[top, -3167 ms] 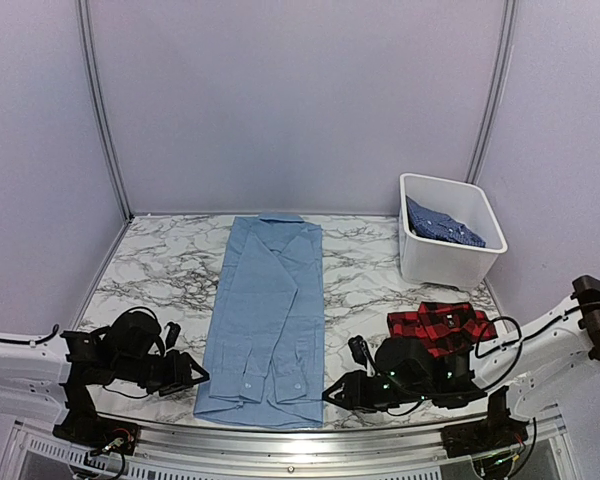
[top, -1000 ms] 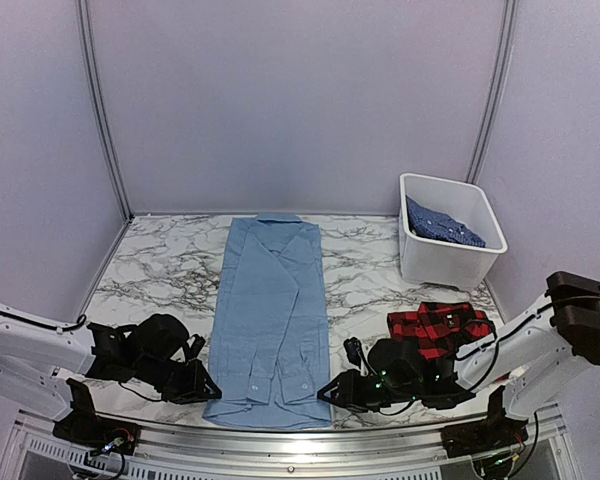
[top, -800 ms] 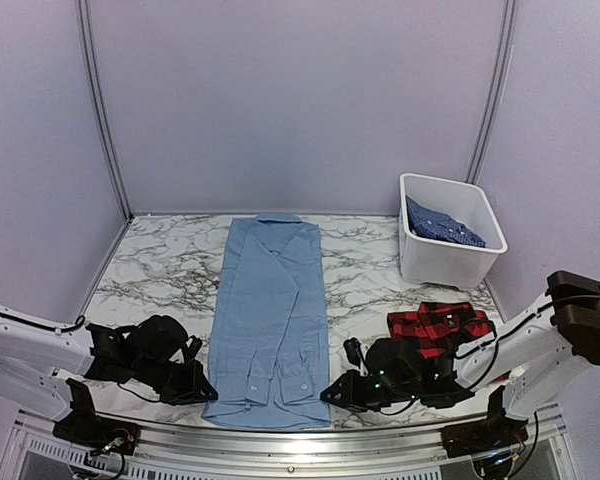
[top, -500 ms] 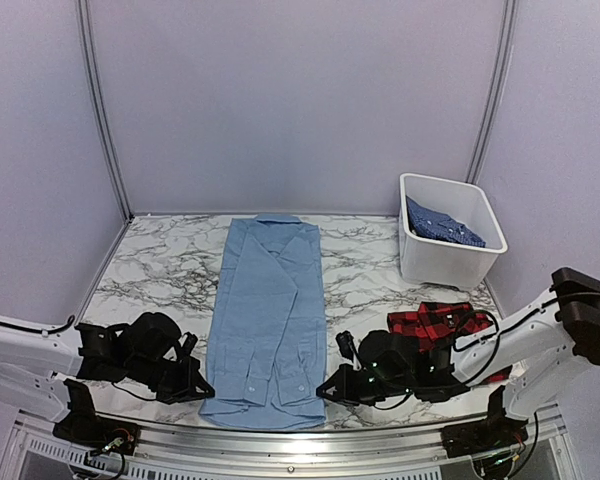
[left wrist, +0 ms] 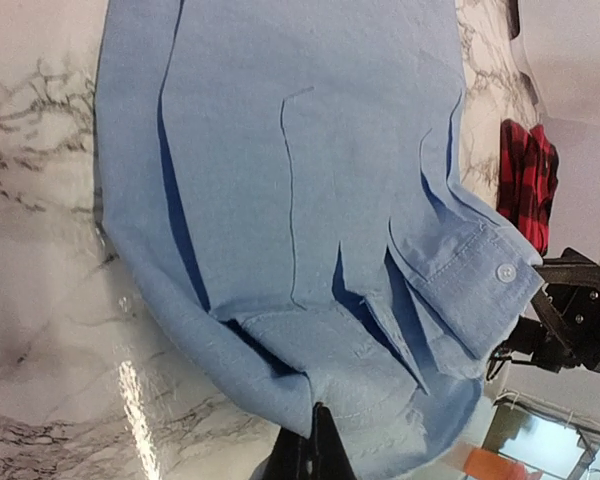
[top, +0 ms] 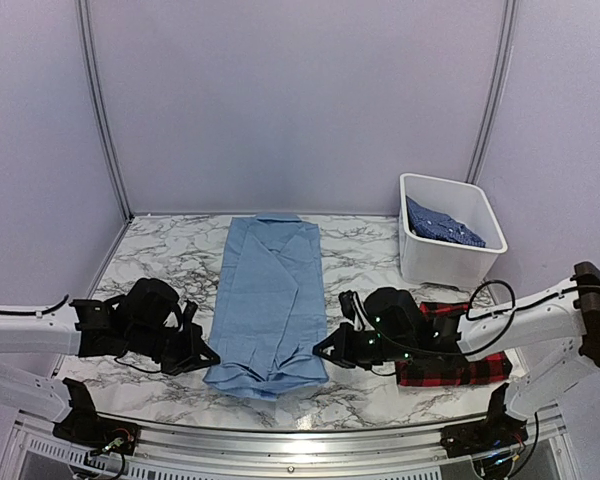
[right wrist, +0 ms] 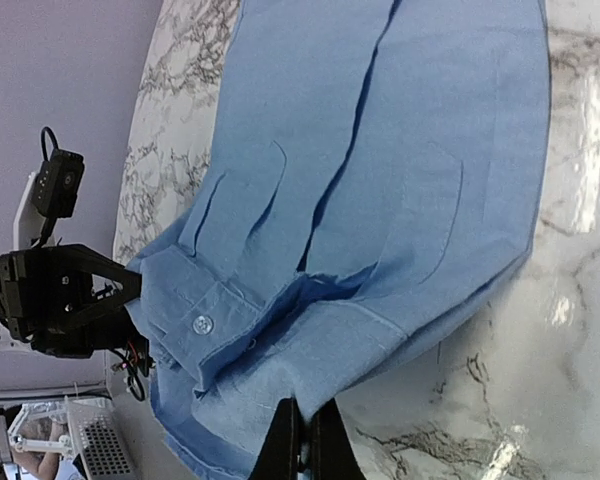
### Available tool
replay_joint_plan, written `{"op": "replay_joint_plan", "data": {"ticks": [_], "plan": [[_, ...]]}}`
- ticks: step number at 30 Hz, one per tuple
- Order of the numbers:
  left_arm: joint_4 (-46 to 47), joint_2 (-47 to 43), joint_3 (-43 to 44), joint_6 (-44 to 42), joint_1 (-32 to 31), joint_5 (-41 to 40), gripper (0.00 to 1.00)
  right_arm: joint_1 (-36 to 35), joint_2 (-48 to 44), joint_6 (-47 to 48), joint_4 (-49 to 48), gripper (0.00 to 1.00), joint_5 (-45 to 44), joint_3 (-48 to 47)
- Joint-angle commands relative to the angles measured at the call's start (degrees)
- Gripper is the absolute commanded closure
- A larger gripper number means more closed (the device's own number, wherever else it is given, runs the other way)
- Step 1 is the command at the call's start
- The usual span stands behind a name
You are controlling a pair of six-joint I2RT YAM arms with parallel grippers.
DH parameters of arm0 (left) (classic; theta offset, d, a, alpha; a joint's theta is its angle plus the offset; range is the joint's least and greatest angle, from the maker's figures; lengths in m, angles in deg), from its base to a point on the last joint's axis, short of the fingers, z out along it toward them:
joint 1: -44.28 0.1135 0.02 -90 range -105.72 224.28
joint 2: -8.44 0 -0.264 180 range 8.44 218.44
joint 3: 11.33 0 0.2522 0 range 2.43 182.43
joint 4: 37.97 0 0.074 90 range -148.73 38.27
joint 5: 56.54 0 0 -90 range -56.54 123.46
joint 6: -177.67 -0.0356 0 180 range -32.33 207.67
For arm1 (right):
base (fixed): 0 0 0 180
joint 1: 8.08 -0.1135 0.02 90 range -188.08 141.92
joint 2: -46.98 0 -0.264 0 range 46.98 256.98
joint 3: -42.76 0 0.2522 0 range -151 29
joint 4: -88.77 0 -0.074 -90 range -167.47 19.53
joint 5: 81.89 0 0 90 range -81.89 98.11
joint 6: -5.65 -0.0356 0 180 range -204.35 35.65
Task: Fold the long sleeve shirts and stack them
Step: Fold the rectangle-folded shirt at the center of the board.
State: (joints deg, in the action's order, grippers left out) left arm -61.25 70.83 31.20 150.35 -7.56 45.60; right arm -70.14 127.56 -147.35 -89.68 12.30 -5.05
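Note:
The light blue shirt (top: 270, 290) lies lengthwise down the middle of the marble table, collar at the far end. Its near hem is lifted and bunched. My left gripper (top: 212, 357) is shut on the hem's left corner (left wrist: 325, 395), and my right gripper (top: 318, 355) is shut on the right corner (right wrist: 310, 385). A buttoned cuff (left wrist: 485, 285) hangs loose over the raised cloth. The red-and-black plaid shirt (top: 458, 366) lies folded at the near right, partly hidden under my right arm. The darker blue patterned shirt (top: 440, 225) sits in the bin.
The white plastic bin (top: 448, 264) stands at the far right against the wall panels. The table's near edge and metal rail (top: 280, 432) run just to the near side of both grippers. Bare marble (top: 155, 270) shows left of the shirt.
Both grippers closed on the hem corners and lifted them off the table, drawing them away from the near edge. The shirt's lower end now bunches upward.

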Motion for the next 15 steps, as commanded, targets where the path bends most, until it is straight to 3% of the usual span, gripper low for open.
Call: {"op": "replay_joint_plan", "data": {"ticks": [1,15], "plan": [[-2.5,3.4,5.4,-5.3,5.6,1.3,1.0,4.3,2.5,4.9,2.2,1.0,2.2,-6.6],[-2.5,26.0,26.1,-16.5,20.1,5.5,1.0,19.7,18.5,12.9,2.8,1.0,9.5,-22.9]]}}
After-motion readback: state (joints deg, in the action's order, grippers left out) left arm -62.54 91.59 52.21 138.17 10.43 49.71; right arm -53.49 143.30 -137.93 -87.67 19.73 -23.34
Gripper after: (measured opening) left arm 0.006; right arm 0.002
